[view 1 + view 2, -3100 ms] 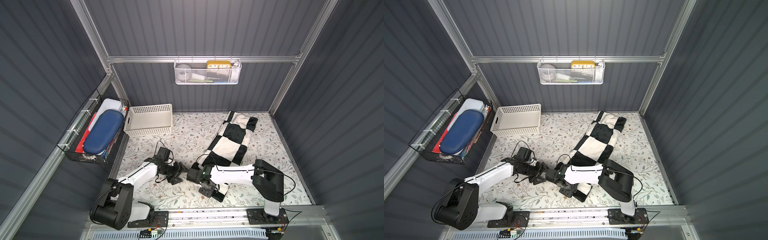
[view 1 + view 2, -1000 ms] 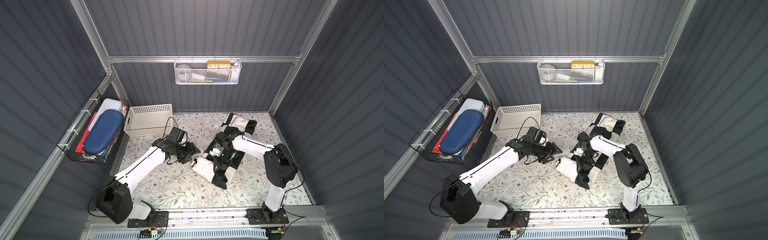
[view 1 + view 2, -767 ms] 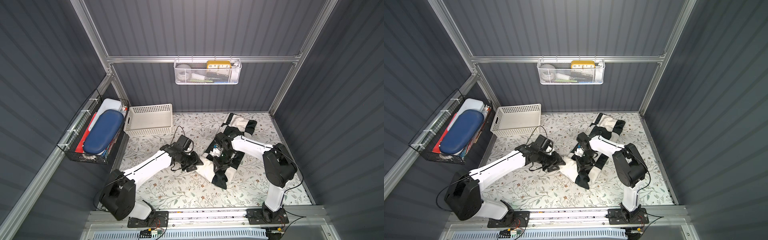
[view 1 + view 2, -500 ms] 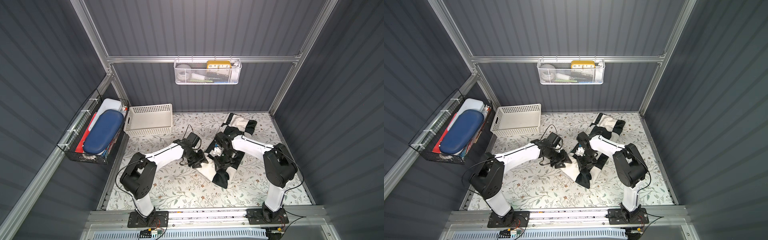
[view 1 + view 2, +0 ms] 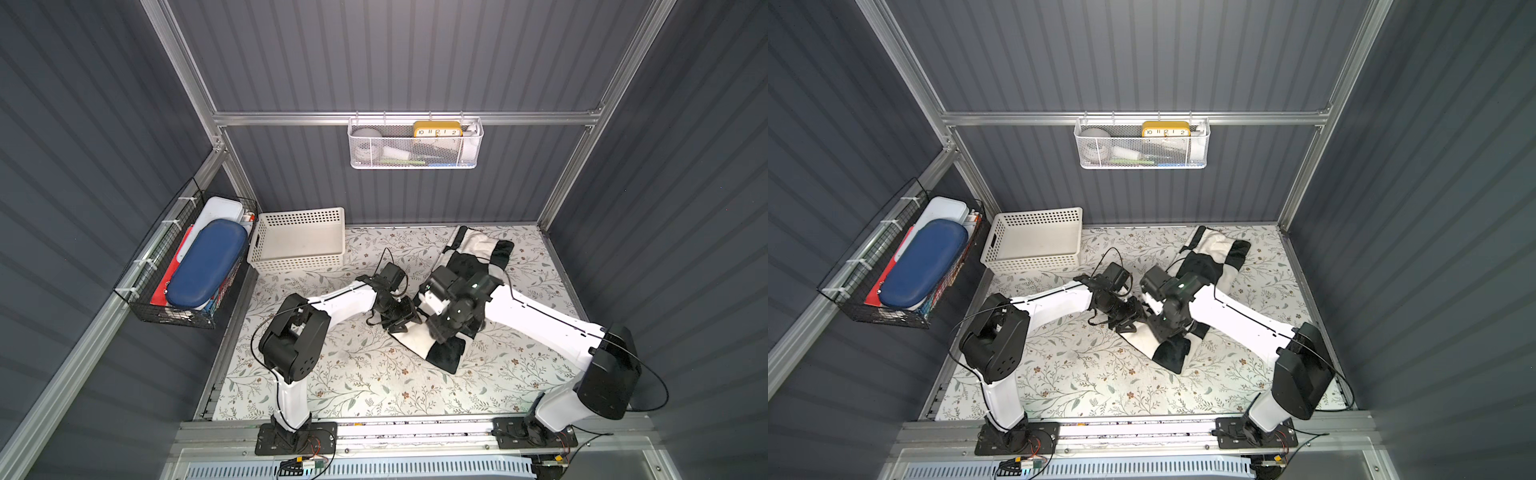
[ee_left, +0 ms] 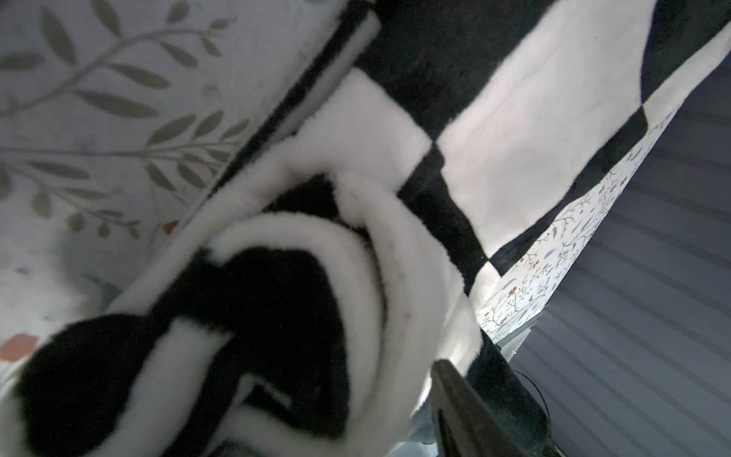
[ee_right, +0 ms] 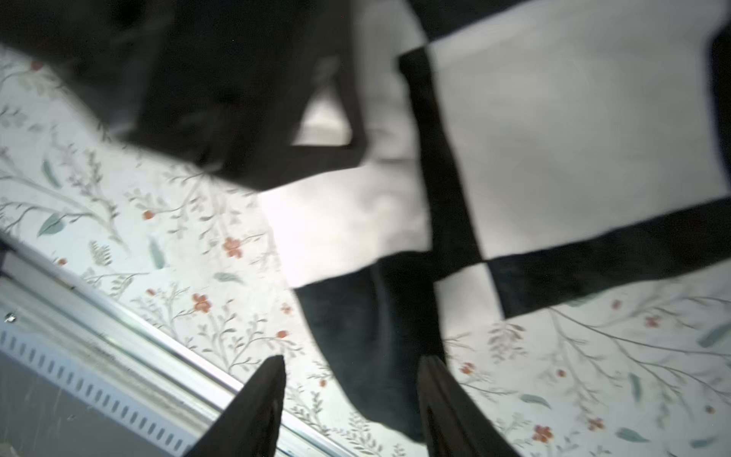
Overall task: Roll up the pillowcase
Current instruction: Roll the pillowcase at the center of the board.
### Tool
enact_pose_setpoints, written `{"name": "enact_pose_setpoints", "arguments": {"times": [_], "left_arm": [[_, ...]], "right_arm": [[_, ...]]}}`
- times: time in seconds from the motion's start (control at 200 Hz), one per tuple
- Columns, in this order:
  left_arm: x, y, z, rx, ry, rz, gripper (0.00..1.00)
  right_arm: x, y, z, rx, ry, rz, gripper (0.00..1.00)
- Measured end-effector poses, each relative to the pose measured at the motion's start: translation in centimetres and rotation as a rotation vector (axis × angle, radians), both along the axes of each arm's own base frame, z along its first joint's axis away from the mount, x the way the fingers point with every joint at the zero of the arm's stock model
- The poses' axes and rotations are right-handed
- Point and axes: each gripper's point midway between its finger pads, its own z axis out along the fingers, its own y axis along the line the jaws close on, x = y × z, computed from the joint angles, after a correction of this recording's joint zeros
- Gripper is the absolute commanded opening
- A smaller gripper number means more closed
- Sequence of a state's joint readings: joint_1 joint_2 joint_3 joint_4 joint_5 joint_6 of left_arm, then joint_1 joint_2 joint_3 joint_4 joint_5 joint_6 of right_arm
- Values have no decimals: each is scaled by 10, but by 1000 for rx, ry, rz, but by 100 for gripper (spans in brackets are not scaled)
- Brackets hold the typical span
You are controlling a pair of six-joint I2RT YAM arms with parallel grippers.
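The black and white checkered pillowcase (image 5: 478,249) lies slantwise from the back right toward the table's middle, its near end (image 5: 446,355) partly rolled. In the left wrist view the rolled end (image 6: 316,277) spirals close to the camera and the flat part (image 6: 514,118) stretches beyond. My left gripper (image 5: 401,321) (image 5: 1133,318) is at the roll's left end. One of its fingers (image 6: 455,395) shows beside the roll and cloth hides the other. My right gripper (image 5: 440,330) (image 7: 352,360) hangs open over the black corner (image 7: 368,336), gripping nothing.
A white perforated basket (image 5: 299,245) stands at the back left. A wire basket (image 5: 166,307) with a blue case hangs on the left wall, and a mesh basket (image 5: 415,160) with a yellow clock on the back wall. The floral table cover (image 5: 353,374) meets a metal rail (image 7: 99,336) at the front.
My left arm has swung in from the left to the roll's end. My right gripper has opened and let go of the cloth. Three seconds ago the pillowcase lay longer.
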State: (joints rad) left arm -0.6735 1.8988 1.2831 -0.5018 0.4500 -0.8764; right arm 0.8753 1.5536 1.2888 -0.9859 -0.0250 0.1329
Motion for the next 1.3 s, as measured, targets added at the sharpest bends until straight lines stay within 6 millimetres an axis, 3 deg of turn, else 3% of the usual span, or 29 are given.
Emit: {"name": "enact_pose_setpoints", "arguments": {"times": [0.05, 0.115, 0.33, 0.5, 0.73, 0.9, 1.066, 1.196, 1.296], "left_arm": [[2, -3, 0, -7, 2, -5, 60], [1, -5, -2, -13, 13, -11, 61], [-2, -5, -4, -54, 34, -6, 62], [-4, 0, -6, -78, 50, 16, 62], [-3, 3, -5, -99, 55, 36, 62], [2, 5, -4, -111, 50, 48, 64], [5, 15, 6, -125, 28, 75, 70], [3, 33, 24, -140, 5, 114, 71], [0, 45, 42, -155, -16, 143, 72]], "right_arm": [[-15, 9, -7, -28, 4, 59, 64], [-20, 11, -16, -75, -2, 89, 66], [-11, -3, -53, -205, -55, 106, 71], [-11, 2, -79, -294, -65, 165, 71], [-7, 7, -84, -342, -92, 207, 70], [-1, 0, -108, -462, -105, 238, 67], [12, -3, -107, -510, -173, 228, 54], [21, -7, -110, -525, -188, 198, 37], [22, -7, -111, -514, -171, 189, 32]]}}
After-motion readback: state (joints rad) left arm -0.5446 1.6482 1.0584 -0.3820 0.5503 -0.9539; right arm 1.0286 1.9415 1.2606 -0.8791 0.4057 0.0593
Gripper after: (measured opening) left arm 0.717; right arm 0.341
